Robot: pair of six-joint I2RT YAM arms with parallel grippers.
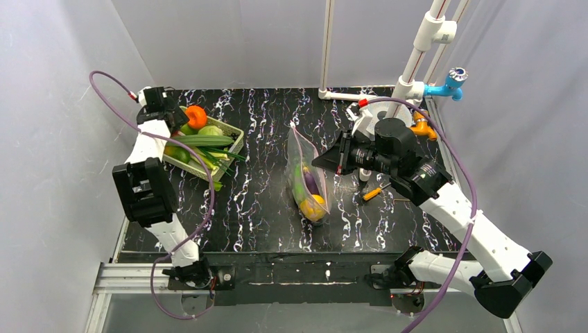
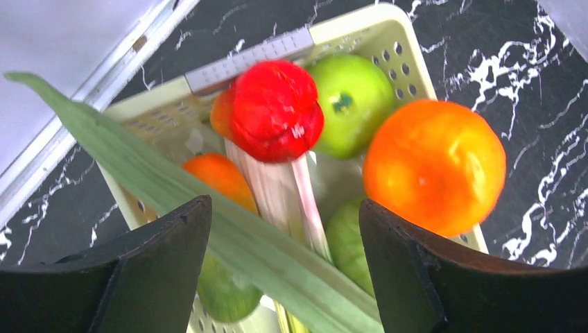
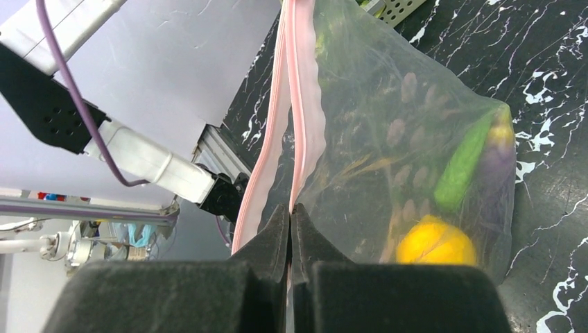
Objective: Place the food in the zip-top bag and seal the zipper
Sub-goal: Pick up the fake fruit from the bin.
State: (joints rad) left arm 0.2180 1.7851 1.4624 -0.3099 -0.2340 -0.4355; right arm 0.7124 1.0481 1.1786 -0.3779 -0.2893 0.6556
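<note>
Partly done. I hold the zip-top bag [image 1: 305, 166] upright mid-table, right gripper [image 3: 291, 211] pinched on its zipper [image 3: 297, 104], which is unsealed. Inside: yellow piece [image 3: 433, 244], cucumber [image 3: 463, 166], eggplant [image 3: 500, 156]. Left gripper [image 2: 284, 222] hangs open and empty over the basket [image 1: 234, 142]. Orange fruit [image 2: 435, 166], red and green ones not yet bagged.

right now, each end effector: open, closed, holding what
Left end effector: open above the basket, gripping nothing.
Right end effector: closed on the zipper of the zip-top bag.
</note>
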